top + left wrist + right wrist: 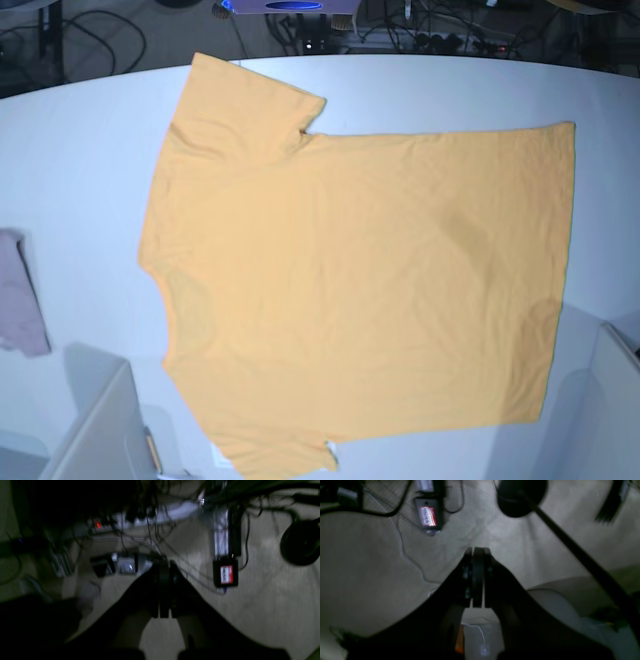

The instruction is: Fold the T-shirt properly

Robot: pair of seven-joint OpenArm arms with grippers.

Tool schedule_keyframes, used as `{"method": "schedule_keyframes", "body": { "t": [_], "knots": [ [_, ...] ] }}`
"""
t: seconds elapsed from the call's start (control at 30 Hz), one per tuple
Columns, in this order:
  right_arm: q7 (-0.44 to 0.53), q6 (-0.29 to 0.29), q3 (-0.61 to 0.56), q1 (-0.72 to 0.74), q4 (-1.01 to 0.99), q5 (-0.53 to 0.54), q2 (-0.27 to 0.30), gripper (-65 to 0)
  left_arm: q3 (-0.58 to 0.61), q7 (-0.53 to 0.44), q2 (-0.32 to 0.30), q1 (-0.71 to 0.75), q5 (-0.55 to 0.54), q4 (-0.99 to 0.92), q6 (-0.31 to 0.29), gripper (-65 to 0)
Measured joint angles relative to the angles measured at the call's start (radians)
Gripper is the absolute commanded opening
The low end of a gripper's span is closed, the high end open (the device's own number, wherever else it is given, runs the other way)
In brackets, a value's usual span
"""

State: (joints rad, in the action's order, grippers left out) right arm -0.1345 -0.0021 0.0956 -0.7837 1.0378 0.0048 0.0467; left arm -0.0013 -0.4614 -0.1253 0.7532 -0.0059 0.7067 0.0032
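The orange-yellow T-shirt (360, 280) lies spread flat on the white table (80, 150) in the base view, sleeves toward the left and hem toward the right. Neither gripper shows in that view. In the left wrist view my left gripper (163, 565) is shut with nothing between its fingers, hanging over a carpeted floor away from the shirt. My right gripper (478, 551) is likewise shut and empty above the floor in the right wrist view. The T-shirt appears in neither wrist view.
A small pinkish-grey cloth (20, 295) lies at the table's left edge. Grey shapes stand at the bottom left (100, 430) and bottom right (615, 400). On the floor are a power strip (150, 515), cables, a red-labelled black box (225, 573) and a round black stand base (520, 497).
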Motion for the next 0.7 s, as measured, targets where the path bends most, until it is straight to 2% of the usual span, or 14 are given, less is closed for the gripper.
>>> {"method": "schedule_keyframes", "body": {
  "t": [0.13, 0.37, 0.5, 0.63, 0.67, 0.7],
  "knots": [
    [-0.050, -0.006, 0.064, -0.107, 0.237, 0.002, 0.001, -65.0, -0.034, 0.010, -0.002, 0.148, 0.008, 0.238, -0.011, -65.0],
    [-0.172, -0.003, 0.125, -0.195, 0.586, 0.005, -0.004, -65.0, -0.200, 0.015, -0.016, 0.316, -0.004, 0.605, 0.008, -65.0],
    [-0.238, 0.000, 0.151, -0.196, 0.785, 0.010, -0.046, -65.0, -0.240, 0.030, -0.001, 0.391, -0.003, 0.798, -0.003, -65.0],
    [-0.298, -0.003, 0.162, -0.145, 0.919, -0.005, -0.083, -65.0, -0.257, 0.037, -0.016, 0.420, -0.196, 1.003, 0.000, -65.0],
    [-0.306, 0.002, 0.159, -0.130, 0.939, 0.010, -0.084, -65.0, -0.260, 0.056, -0.016, 0.422, -0.224, 1.047, 0.000, -65.0],
    [-0.320, 0.001, 0.156, -0.110, 0.951, 0.010, -0.084, -65.0, -0.260, 0.128, -0.016, 0.424, -0.262, 1.093, 0.000, -65.0]
  ]
}}
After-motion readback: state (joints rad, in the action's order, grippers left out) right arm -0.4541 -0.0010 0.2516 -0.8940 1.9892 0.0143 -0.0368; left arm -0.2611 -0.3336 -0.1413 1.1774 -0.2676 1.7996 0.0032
